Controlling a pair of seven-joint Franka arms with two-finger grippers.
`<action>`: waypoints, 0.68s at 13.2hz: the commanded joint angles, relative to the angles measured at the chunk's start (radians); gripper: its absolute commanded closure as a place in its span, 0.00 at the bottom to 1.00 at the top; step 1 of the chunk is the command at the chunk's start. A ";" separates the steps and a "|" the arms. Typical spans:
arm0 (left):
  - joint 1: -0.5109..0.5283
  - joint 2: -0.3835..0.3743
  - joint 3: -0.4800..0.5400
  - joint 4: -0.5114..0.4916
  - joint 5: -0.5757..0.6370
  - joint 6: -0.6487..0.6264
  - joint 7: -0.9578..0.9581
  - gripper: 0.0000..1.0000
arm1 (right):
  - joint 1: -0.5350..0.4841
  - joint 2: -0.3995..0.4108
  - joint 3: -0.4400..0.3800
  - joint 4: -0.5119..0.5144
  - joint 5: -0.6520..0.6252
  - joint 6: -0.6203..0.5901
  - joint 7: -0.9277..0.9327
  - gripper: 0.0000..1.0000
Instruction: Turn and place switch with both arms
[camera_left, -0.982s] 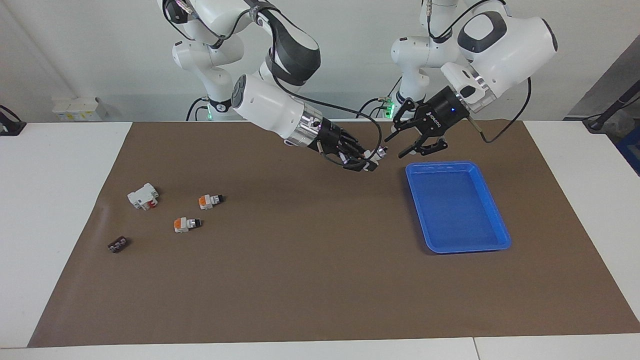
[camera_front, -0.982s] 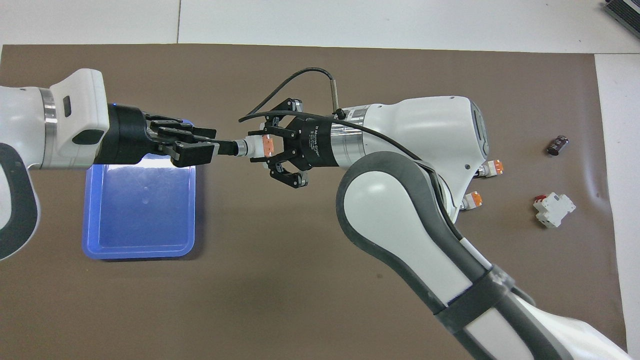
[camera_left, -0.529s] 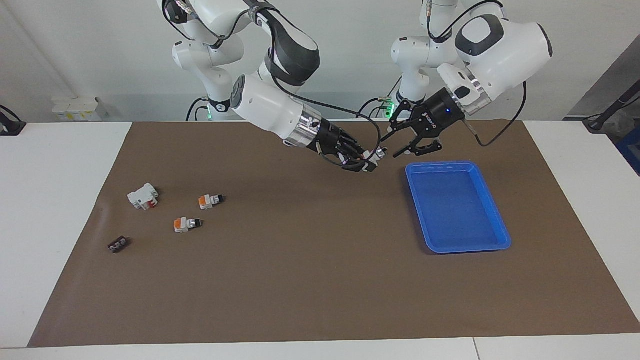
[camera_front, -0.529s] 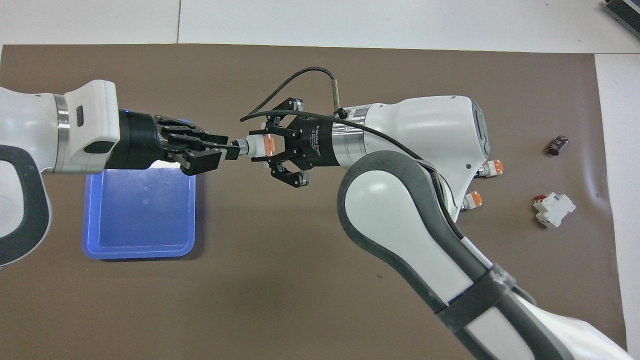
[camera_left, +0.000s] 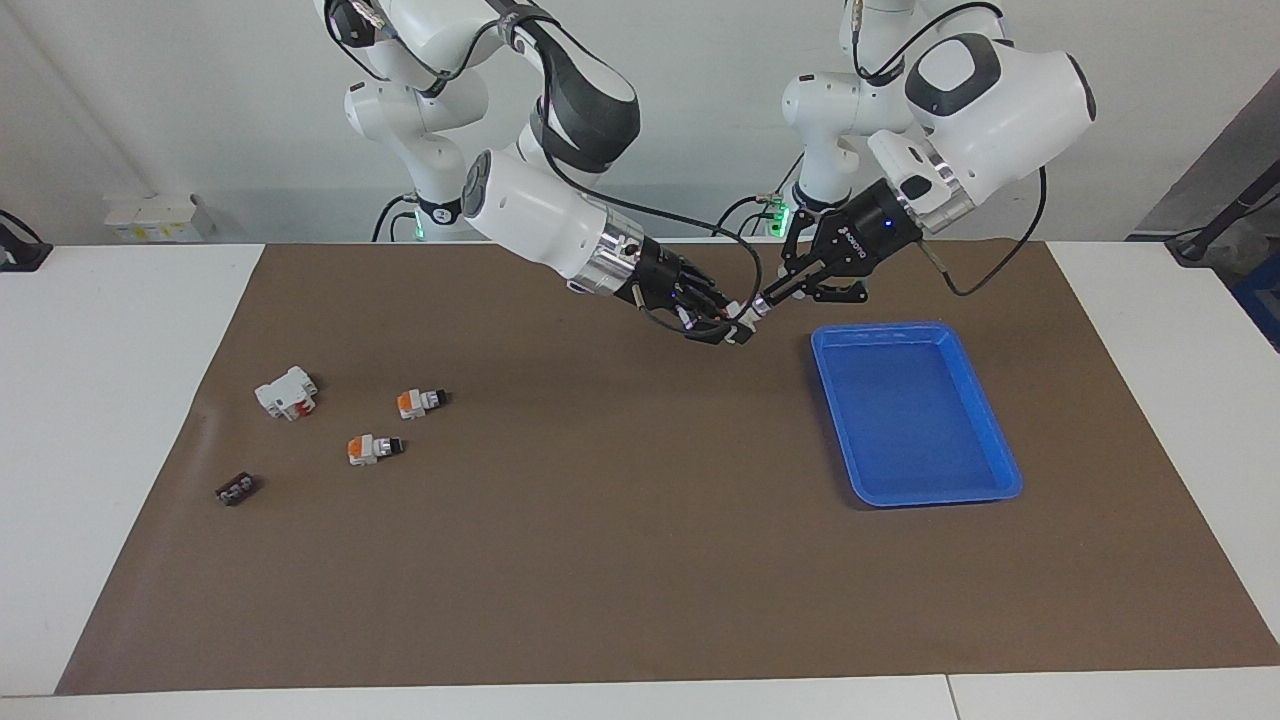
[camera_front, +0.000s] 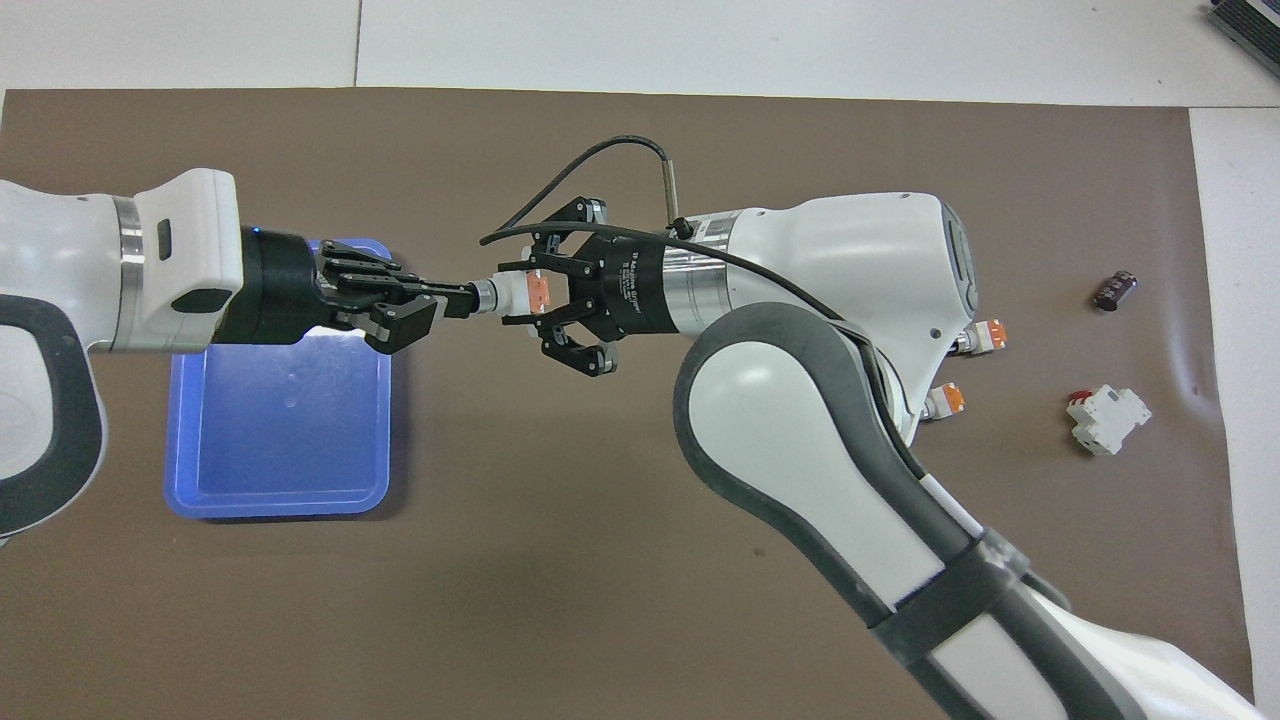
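Overhead view shows the switch (camera_front: 512, 293) up in the air beside the tray (camera_front: 180, 470), lying sideways between my grippers. My right gripper (camera_front: 528, 296) pinches its orange end; my left gripper (camera_front: 455, 299) pinches its knob.

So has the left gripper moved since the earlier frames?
Yes. The left gripper has moved a little toward the right gripper and shut on the switch.
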 joint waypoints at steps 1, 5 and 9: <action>-0.017 -0.050 0.012 -0.040 -0.025 -0.035 -0.146 1.00 | -0.010 -0.016 0.007 -0.019 0.027 0.018 -0.004 1.00; -0.018 -0.092 0.011 -0.031 -0.018 -0.110 -0.557 1.00 | -0.010 -0.016 0.007 -0.019 0.027 0.018 -0.004 1.00; -0.021 -0.095 -0.032 -0.018 -0.013 -0.097 -1.027 1.00 | -0.010 -0.016 0.007 -0.019 0.028 0.018 -0.004 1.00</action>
